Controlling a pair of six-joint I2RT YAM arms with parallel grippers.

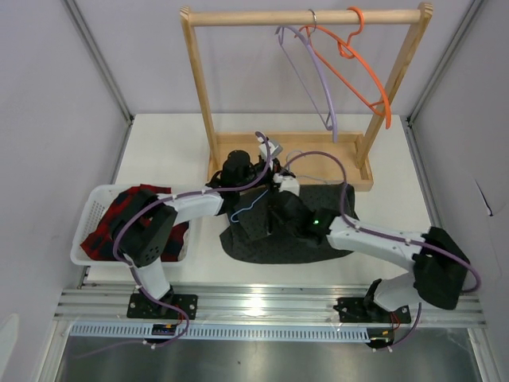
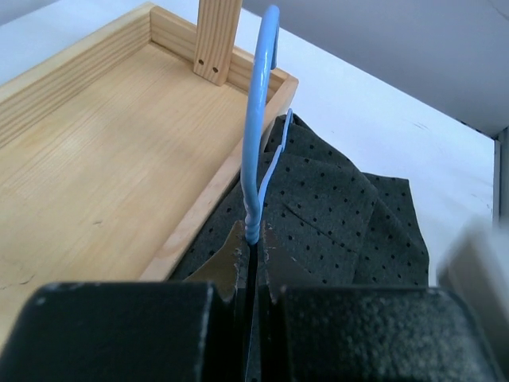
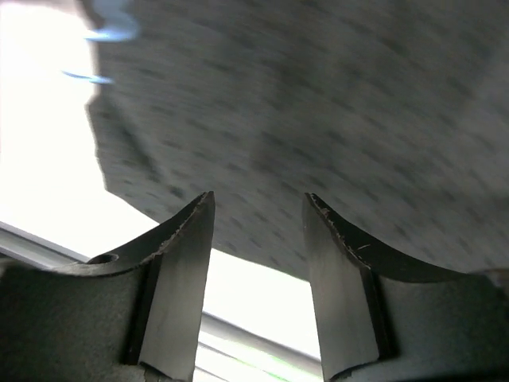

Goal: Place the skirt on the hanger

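The dark dotted skirt point(image 1: 318, 239) lies flat on the table in front of the wooden rack base; it also shows in the left wrist view point(image 2: 350, 215) and, blurred, in the right wrist view point(image 3: 318, 103). My left gripper point(image 2: 254, 237) is shut on the neck of the thin light-blue hanger point(image 2: 256, 143), whose hook points toward the rack base. From above, the left gripper point(image 1: 270, 175) sits at the skirt's far edge, with the hanger wire point(image 1: 242, 211) over the skirt's left part. My right gripper point(image 3: 258, 208) is open just above the skirt's near edge, holding nothing; from above the right gripper point(image 1: 266, 224) hovers over the cloth.
A wooden rack point(image 1: 306, 17) stands at the back with a lilac hanger point(image 1: 314, 79) and an orange hanger point(image 1: 362, 76) on its bar. Its tray base point(image 2: 95, 159) lies just behind the held hanger. A white basket point(image 1: 89, 215) with a plaid garment point(image 1: 127, 203) sits at the left.
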